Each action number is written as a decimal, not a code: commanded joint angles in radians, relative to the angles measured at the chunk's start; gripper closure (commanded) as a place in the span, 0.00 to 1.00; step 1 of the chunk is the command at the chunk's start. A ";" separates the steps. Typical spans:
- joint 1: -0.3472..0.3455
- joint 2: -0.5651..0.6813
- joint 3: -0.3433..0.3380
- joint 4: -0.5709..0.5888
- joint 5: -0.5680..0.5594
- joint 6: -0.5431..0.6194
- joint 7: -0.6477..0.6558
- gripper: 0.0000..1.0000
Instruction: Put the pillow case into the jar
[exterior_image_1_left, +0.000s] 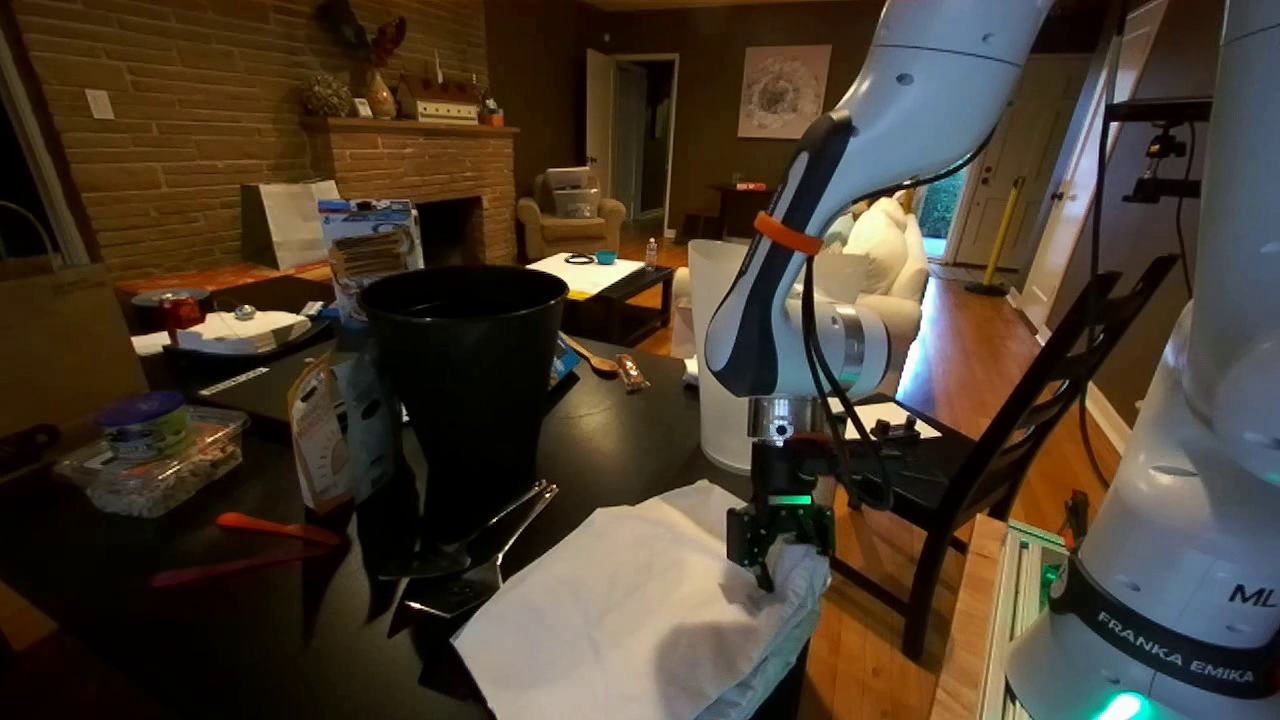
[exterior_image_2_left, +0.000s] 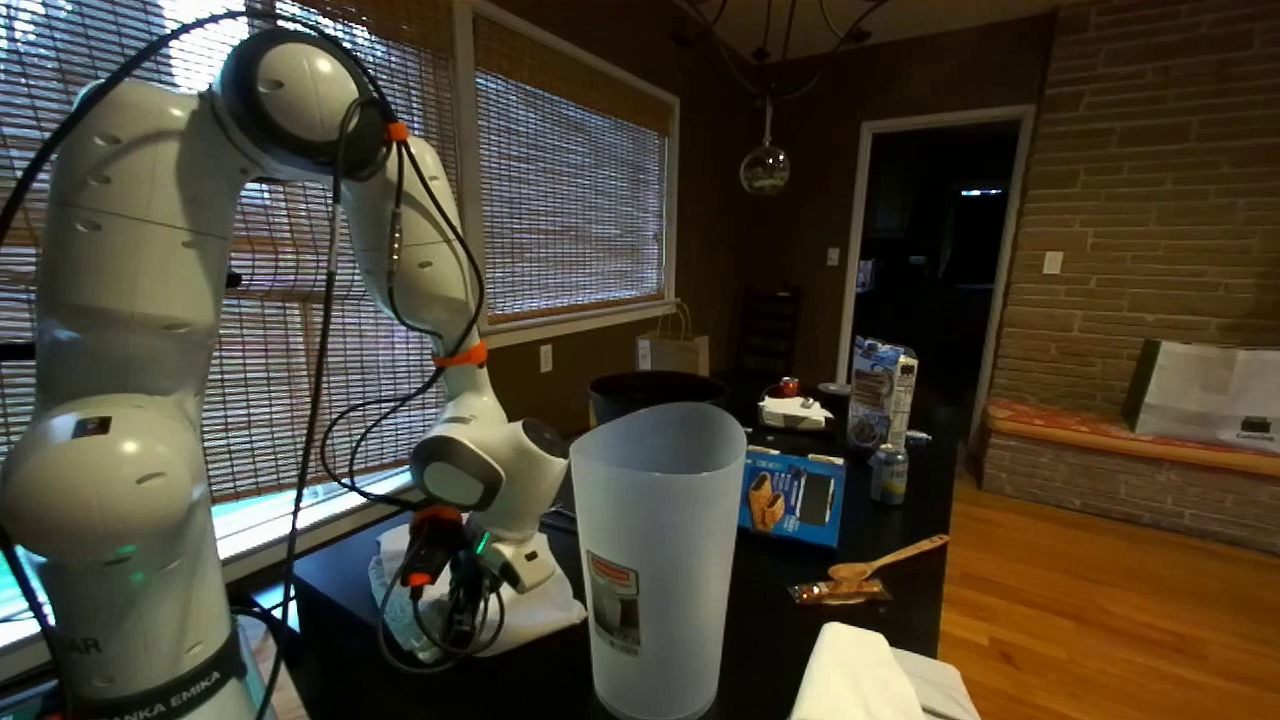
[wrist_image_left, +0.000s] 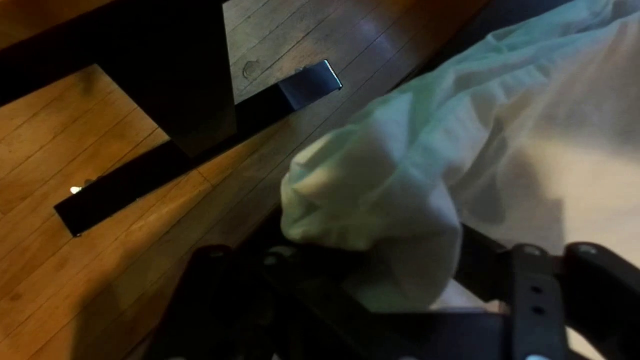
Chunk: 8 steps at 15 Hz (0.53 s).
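Observation:
The pillow case (exterior_image_1_left: 610, 590), a large white creased cloth, lies on the dark table at its near edge. It also shows in an exterior view (exterior_image_2_left: 530, 612), partly behind the arm, and in the wrist view (wrist_image_left: 595, 170). My gripper (exterior_image_1_left: 778, 572) points down at its edge. In the wrist view the jaws (wrist_image_left: 415, 255) are closing on a bunched fold of the cloth; the fingertips are partly hidden by it. The jar (exterior_image_2_left: 665, 570), a tall white translucent cylinder, stands upright on the table beside the cloth. It also shows partly behind the arm (exterior_image_1_left: 725, 425).
A black bucket (exterior_image_1_left: 465, 390) stands on the table, with metal tongs (exterior_image_1_left: 500, 550) beside it. A blue box (exterior_image_2_left: 795, 495), a wooden spoon (exterior_image_2_left: 890, 560), a can (exterior_image_2_left: 888, 475) and folded white cloth or paper (exterior_image_2_left: 865, 675) are also there. A chair (exterior_image_1_left: 985, 450) stands beside the table.

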 joint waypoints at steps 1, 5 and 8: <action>0.057 -0.065 0.012 0.003 -0.127 0.027 0.082 0.86; 0.145 -0.229 -0.026 -0.045 -0.459 -0.008 0.270 1.00; 0.192 -0.318 -0.034 0.016 -0.703 -0.114 0.408 0.97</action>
